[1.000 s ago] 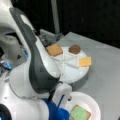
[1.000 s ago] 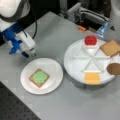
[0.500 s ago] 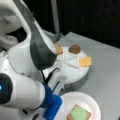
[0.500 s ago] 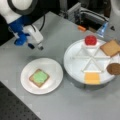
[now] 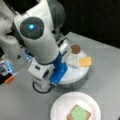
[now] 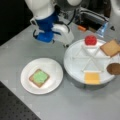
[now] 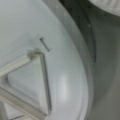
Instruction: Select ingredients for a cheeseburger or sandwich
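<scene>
The grey surface [image 6: 75, 105] carried everything, and the arm [image 5: 37, 37] filled the upper left of a front view, reaching down toward the divided tray [image 6: 75, 62]. That white round tray sat at the right of a front view, with raised ribs splitting it into wedges; the wrist view showed only its rim [image 7: 75, 75] and one empty wedge from close above, so the tool hung just over the tray's edge. The tool [image 6: 65, 43] showed in a front view at the tray's upper-left rim, but whether its fingers were apart or closed could not be told, and nothing was seen held in it. The plate [image 6: 52, 72] lay at lower left, well apart from the tool, bearing the started sandwich: toast [image 6: 32, 79] with lettuce [image 6: 40, 77] flat on top. In the tray the second toast [image 6: 110, 47] lay at upper right, the cheese [image 6: 92, 78] in the bottom wedge, the patty [image 6: 114, 68] at the right edge and the tomato [image 6: 90, 40] at the top, nearest the tool. All looked like light, thin toy pieces, likely stiff and a little slick; the flat squares would probably need pinching across opposite edges. The tomato stood taller and rounder, so its sides seemed the easier hold, though it might roll or slip from a shallow pinch.
</scene>
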